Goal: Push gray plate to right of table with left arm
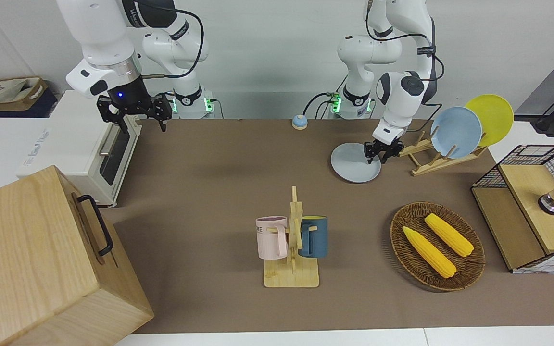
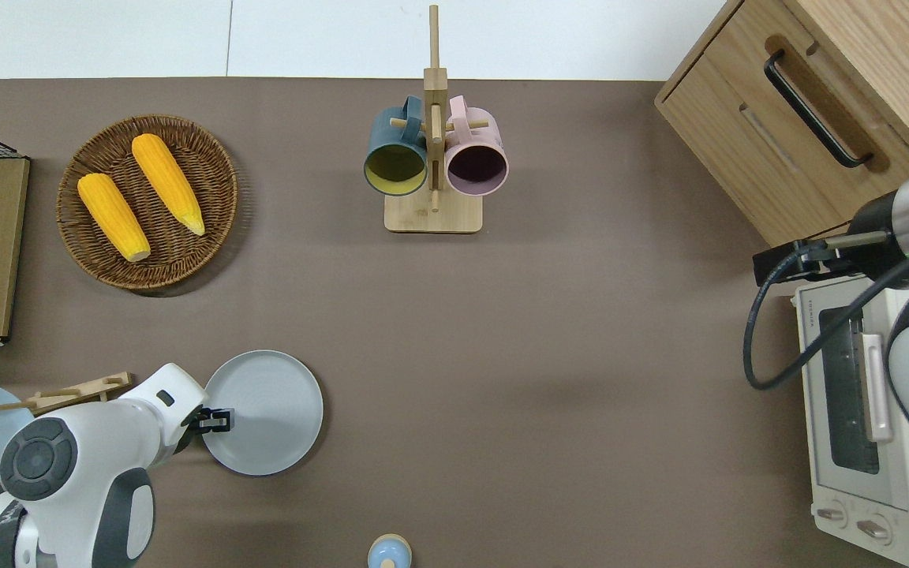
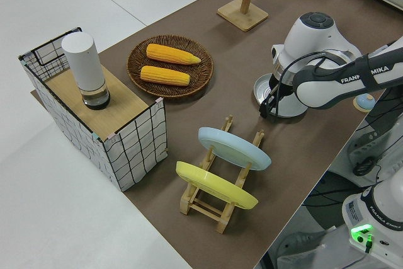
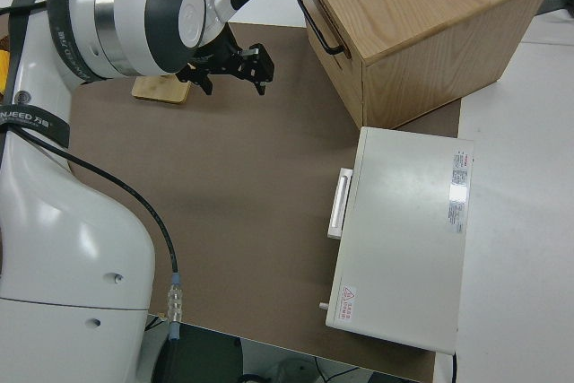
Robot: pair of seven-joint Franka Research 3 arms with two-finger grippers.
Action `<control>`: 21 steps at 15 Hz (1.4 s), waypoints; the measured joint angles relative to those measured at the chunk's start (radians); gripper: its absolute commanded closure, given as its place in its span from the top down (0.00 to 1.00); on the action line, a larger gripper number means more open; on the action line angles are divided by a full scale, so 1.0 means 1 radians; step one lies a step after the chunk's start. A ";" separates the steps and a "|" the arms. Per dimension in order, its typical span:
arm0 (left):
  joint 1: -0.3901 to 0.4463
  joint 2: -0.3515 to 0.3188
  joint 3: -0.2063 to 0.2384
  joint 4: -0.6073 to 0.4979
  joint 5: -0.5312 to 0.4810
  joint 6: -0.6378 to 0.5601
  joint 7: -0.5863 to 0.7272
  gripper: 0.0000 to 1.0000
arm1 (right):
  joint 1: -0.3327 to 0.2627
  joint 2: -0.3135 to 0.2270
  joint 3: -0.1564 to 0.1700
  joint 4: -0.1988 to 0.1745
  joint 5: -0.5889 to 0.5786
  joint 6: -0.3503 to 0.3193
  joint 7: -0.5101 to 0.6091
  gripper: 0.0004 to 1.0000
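Claw: left claw (image 2: 218, 421) sits low at the gray plate's (image 2: 269, 412) rim, on the plate-rack side — fingers apart, closing or not, I cannot tell; right arm parked.
Plate: flat on the table (image 2: 549, 371), near the robots; likely stiff, breakable, slides easily.
Contact: push at the rim, no grip needed.
Room: open mat toward the right arm's end — toaster oven (image 2: 873, 410) and table edge are the limit.

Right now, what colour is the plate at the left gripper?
Plain light blue-gray; the gray plate shows best in the overhead view, with the left gripper at its rim.
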 measured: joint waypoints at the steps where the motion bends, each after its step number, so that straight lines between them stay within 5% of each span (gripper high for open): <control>1: 0.000 0.000 0.000 0.000 0.000 0.001 0.000 0.00 | 0.000 0.000 0.000 0.000 0.000 0.000 0.000 0.98; 15: -0.016 -0.001 0.002 0.002 0.000 0.007 -0.012 0.00 | 0.000 0.000 0.000 0.000 0.000 0.000 0.000 0.98; 21: -0.148 0.019 0.004 0.014 0.000 0.031 -0.172 0.00 | 0.000 0.000 0.000 0.000 0.000 0.000 0.000 0.98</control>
